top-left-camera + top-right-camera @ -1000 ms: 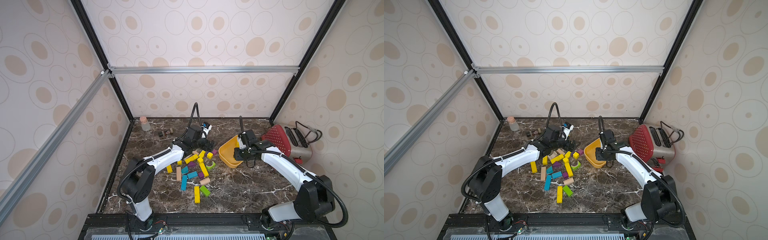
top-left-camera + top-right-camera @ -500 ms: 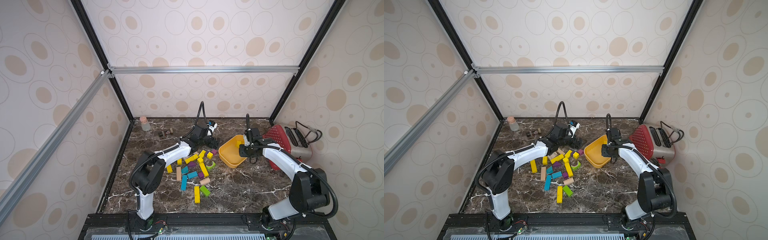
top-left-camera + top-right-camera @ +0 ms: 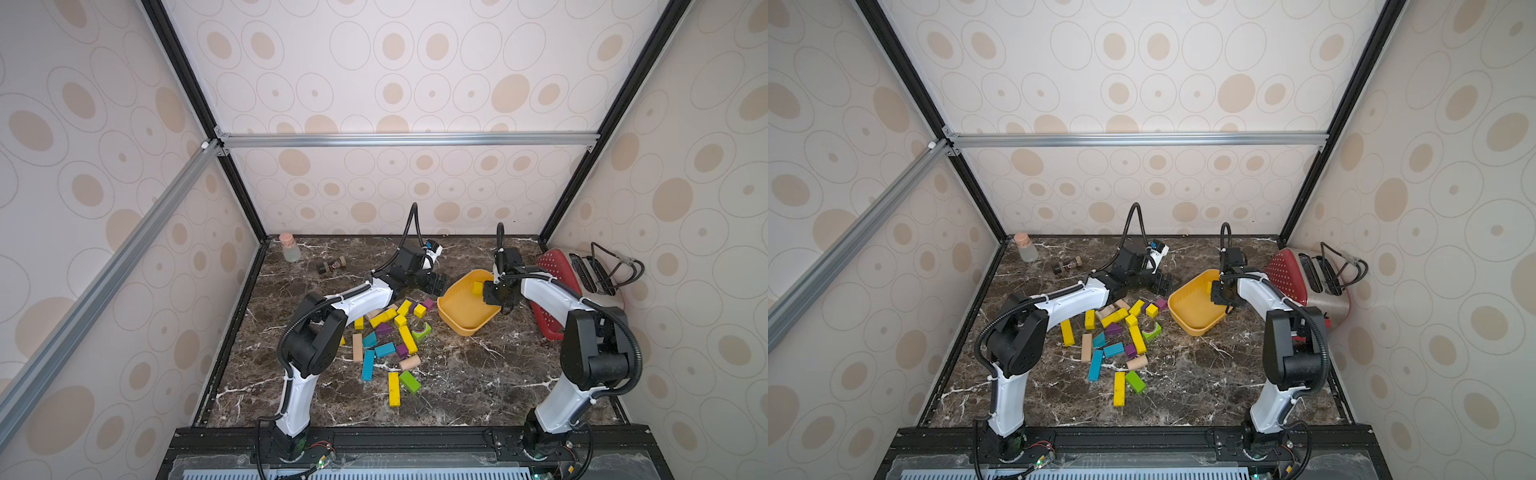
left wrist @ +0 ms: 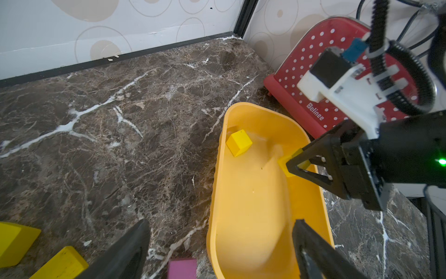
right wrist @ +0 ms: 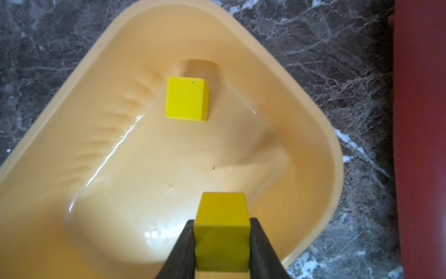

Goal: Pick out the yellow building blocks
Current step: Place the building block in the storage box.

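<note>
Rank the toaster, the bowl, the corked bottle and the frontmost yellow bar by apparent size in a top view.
1. toaster
2. bowl
3. yellow bar and bottle: these look alike, and the bottle sits farther back, so I won't rank them.

Left arm (image 3: 365,293) and right arm (image 3: 548,291): white shells, big black joints, bumpy black cables (image 3: 412,224). Left tool (image 4: 220,222) and right tool (image 5: 222,220) are black.

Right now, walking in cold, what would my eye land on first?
The orange-yellow plastic bowl on the right, where the right gripper holds a small bright yellow wooden cube over it, another yellow cube already lying inside. Next, the jumble of painted wooden blocks in the middle, and the red polka-dot toaster at the far right.
</note>
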Tool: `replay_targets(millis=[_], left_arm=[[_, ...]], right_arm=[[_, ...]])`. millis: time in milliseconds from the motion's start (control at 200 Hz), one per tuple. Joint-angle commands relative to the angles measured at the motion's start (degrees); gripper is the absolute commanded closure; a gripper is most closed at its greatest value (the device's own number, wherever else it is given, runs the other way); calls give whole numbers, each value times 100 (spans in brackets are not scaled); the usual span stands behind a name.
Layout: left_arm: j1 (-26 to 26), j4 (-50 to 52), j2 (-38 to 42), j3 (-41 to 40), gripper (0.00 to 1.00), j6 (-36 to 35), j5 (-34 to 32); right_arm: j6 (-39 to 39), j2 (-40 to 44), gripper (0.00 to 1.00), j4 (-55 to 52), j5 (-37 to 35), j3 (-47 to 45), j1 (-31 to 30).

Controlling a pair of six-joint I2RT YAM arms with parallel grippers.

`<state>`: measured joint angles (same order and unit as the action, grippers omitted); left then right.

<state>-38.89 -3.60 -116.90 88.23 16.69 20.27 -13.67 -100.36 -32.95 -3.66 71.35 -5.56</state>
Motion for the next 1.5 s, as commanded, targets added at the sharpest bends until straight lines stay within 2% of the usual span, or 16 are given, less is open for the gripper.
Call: replay_targets(millis=[0,446,681,806,1497], left_arm=[[-65,85,-61,275,9,-133,47],[-215,310,4,248,9,-249,126],[-215,417,422,-42,8,-320,51],[-215,419,606,-240,8,-386,-56],[-215,390,721,-303,7,-445,-112]], right_arm=[[104,-168,84,69,-67,183,111],[165,-933,80,101,-4,783,213],[119,-1110,63,-5,179,1088,220],[119,-1092,56,-30,208,1092,218],[-12,-326,55,-124,293,687,214]])
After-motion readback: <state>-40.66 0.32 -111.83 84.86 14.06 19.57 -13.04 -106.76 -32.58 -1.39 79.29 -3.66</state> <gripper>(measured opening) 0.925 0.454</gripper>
